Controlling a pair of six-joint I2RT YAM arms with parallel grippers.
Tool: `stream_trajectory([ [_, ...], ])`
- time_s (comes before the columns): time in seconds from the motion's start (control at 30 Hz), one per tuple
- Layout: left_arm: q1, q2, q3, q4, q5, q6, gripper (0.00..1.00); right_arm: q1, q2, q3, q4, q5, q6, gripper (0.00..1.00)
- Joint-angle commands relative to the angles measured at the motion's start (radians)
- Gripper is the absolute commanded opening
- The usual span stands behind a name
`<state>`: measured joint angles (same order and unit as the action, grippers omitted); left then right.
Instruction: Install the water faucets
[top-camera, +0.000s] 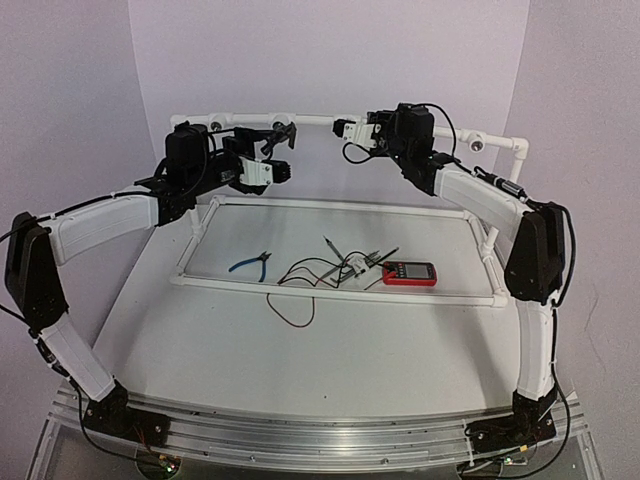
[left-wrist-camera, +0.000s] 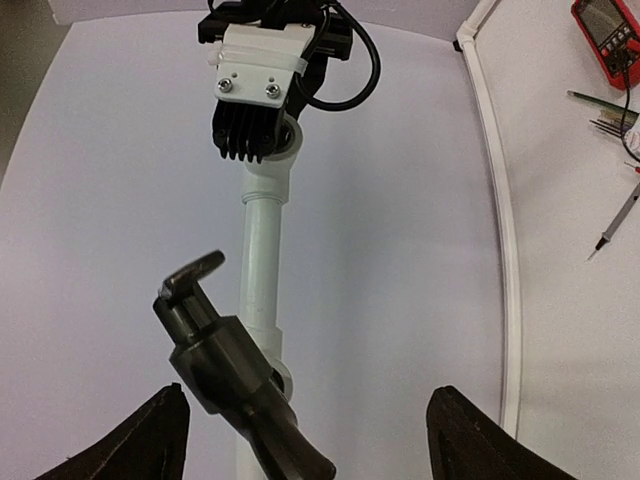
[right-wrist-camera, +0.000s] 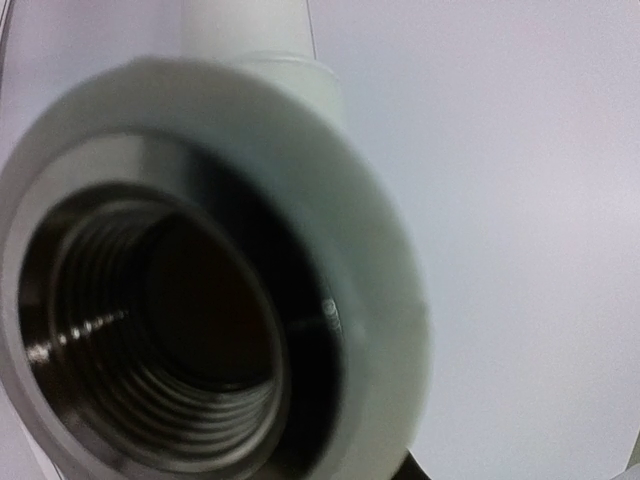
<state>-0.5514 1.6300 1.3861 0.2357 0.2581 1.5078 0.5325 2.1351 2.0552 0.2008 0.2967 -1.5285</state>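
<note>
Pale lavender table top (top-camera: 350, 350), open near the arm bases, ringed farther back by a flat white pipe frame (top-camera: 340, 206). Behind that, raised white plastic pipe rail (top-camera: 310, 120) close to the backdrop, with little room beyond. Right gripper (left-wrist-camera: 252, 140) at a rail fitting; spread or pressed together, cannot tell. Round white threaded socket (right-wrist-camera: 370, 250) filling the right wrist view. Left gripper (left-wrist-camera: 310, 400) spread wide, flanking the small dark grey-black metal faucet (left-wrist-camera: 225, 365): short lever handle raised, bent spout pointing down, fitted into a socket on the rail, nearer one finger.
</note>
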Motion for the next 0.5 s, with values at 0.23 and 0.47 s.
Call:
stream_trajectory([
  [0.23, 0.055, -0.179, 0.018, -0.150, 0.116, -0.748, 0.88, 0.016, -0.070, -0.023, 0.032, -0.008, 0.226, 0.31],
  [0.47, 0.287, -0.116, 0.057, -0.095, 0.574, -1.838, 0.70, 0.015, -0.073, -0.038, 0.032, -0.005, 0.245, 0.33],
])
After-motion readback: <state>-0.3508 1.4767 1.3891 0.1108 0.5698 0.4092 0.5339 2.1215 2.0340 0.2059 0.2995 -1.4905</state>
